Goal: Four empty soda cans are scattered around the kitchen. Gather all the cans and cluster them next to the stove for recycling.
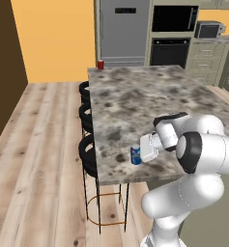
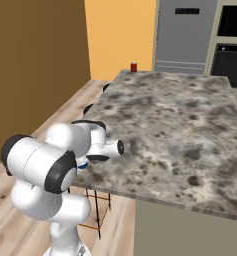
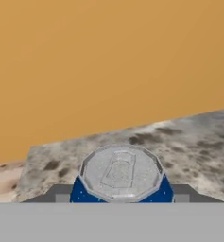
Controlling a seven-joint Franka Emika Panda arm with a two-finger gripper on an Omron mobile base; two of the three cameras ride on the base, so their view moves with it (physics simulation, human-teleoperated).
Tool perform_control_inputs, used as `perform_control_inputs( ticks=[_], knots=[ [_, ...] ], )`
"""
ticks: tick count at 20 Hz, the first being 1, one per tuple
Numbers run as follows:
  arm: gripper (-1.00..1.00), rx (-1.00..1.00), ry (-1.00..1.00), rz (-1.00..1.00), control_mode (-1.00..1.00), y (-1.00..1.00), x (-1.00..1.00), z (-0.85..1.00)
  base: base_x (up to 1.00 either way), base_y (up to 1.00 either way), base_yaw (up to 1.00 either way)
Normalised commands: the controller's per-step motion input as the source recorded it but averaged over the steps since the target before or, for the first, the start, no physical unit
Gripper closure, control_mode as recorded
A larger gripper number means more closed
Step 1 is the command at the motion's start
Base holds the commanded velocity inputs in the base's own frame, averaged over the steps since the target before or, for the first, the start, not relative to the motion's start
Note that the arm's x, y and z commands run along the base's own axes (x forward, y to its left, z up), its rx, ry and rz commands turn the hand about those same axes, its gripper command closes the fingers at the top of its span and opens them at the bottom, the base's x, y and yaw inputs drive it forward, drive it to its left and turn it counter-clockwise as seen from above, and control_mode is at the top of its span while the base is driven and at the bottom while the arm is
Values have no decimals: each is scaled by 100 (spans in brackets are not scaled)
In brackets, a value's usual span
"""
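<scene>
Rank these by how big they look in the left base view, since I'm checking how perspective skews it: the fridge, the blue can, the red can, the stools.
1. Fridge, largest.
2. Stools, each smaller than the fridge.
3. Blue can.
4. Red can, smallest, though it stands at the counter's far end, so distance probably accounts for that.

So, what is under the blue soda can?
The blue soda can stands on the marble counter, near its edge. The can's base is visible in the left base view.
</scene>
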Motion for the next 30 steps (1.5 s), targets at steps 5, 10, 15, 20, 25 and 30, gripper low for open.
perform_control_inputs(
  ticks=[5, 10, 15, 20, 25, 30],
  knots=[
    [100, 1, 0, 0, -100, -7, -9, 25, 0, 0, 0],
    [100, 1, -12, 2, -100, -22, -36, 82, 0, 0, 0],
    [100, 0, -14, 0, -100, -17, -47, 87, 0, 0, 0],
    [100, 0, -13, 0, -100, -1, -41, 34, 0, 0, 0],
    [100, 0, -9, 0, -100, -3, -38, 4, 0, 0, 0],
    [100, 0, 0, 0, -100, 0, -2, 0, 0, 0, 0]
  ],
)
